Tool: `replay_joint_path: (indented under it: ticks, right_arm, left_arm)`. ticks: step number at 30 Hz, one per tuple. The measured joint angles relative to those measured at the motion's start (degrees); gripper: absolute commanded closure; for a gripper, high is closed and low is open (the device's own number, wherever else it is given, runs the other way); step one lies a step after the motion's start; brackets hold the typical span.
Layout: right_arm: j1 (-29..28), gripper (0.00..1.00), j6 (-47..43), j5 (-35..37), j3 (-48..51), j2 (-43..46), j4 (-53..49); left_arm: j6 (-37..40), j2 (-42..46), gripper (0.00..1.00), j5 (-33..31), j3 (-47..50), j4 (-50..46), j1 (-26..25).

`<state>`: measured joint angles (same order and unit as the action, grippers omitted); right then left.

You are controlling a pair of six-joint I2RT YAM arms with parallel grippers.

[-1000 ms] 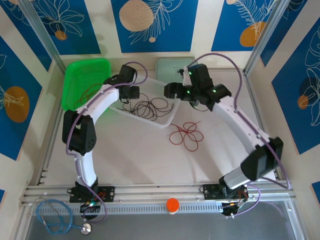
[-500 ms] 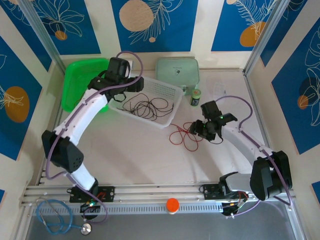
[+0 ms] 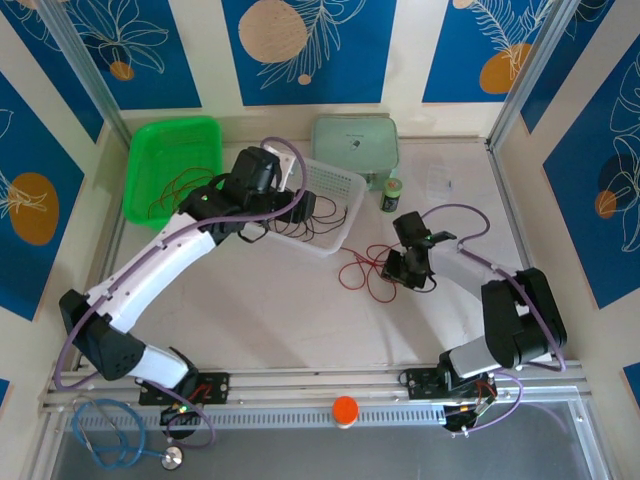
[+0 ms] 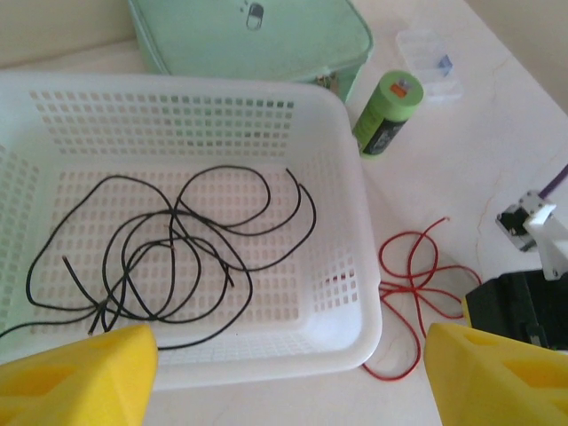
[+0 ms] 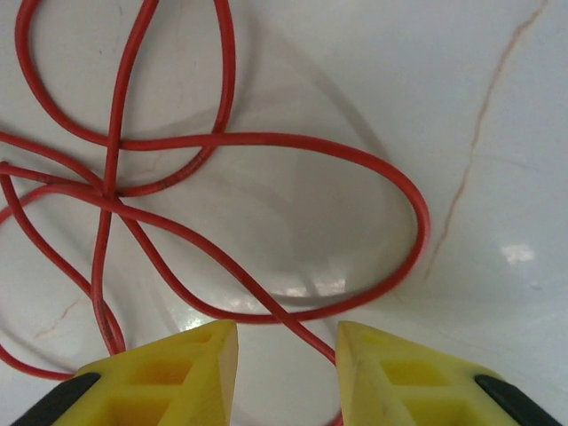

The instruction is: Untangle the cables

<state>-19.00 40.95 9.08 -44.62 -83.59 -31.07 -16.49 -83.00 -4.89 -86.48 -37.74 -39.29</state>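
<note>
left hand [image 4: 284,382]: wide open, empty, above white basket [image 4: 355,222] | black cable [image 4: 173,238]: looped inside basket | red cable [image 5: 248,138]: loose on tabletop [image 5: 497,106] just beside basket | right hand [image 5: 287,373]: partly open, fingers astride one red strand, not clamped

Left gripper [image 3: 303,208] hung over white basket [image 3: 345,183] containing black cable [image 3: 328,213]; right gripper [image 3: 393,268] sat low against red cable [image 3: 362,276] on table [image 3: 300,315].

red cable [image 5: 266,139] | black cable [image 4: 222,168] | white basket [image 4: 357,266] | green tray [image 3: 160,140]
</note>
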Motion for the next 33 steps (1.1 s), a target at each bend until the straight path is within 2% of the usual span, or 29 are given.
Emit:
replay_joint_path:
  ticks: [9, 11, 16, 20, 23, 28, 33]
  right_arm:
    - [-0.2, 0.73, -0.4, 0.9, -2.4, -5.6, 1.9]
    - [-0.2, 0.79, -0.5, 1.2, -3.5, -7.1, 1.1]
    - [-0.6, 1.00, -1.5, 3.1, -6.3, -9.0, -3.1]
    - [-1.9, 1.00, -2.4, 3.4, -7.7, -8.8, -2.5]
    - [-2.9, 1.00, -3.5, 3.8, -9.3, -4.7, -4.8]
    - [-3.6, 1.00, -7.0, 4.0, -15.8, 11.1, -11.1]
    - [-1.0, 1.00, -11.7, 0.6, -23.5, 21.7, -15.9]
  left_arm:
    - [-0.5, 0.0, 0.22, 0.2, 0.6, 0.5, -0.4]
    - [-0.7, 0.0, 0.22, 0.2, 0.6, 0.5, -0.5]
    - [-1.1, 0.0, 0.22, 0.4, 0.6, 0.4, -1.8]
    - [-1.2, 0.4, 0.22, 0.4, 0.6, 0.1, -3.4]
    - [-1.5, 1.4, 0.22, 0.4, 1.0, 0.0, -4.7]
    - [-2.2, 3.0, 0.22, 0.8, 4.3, 1.0, -7.1]
    - [-2.7, 2.7, 0.22, 3.2, 7.8, 3.2, -8.9]
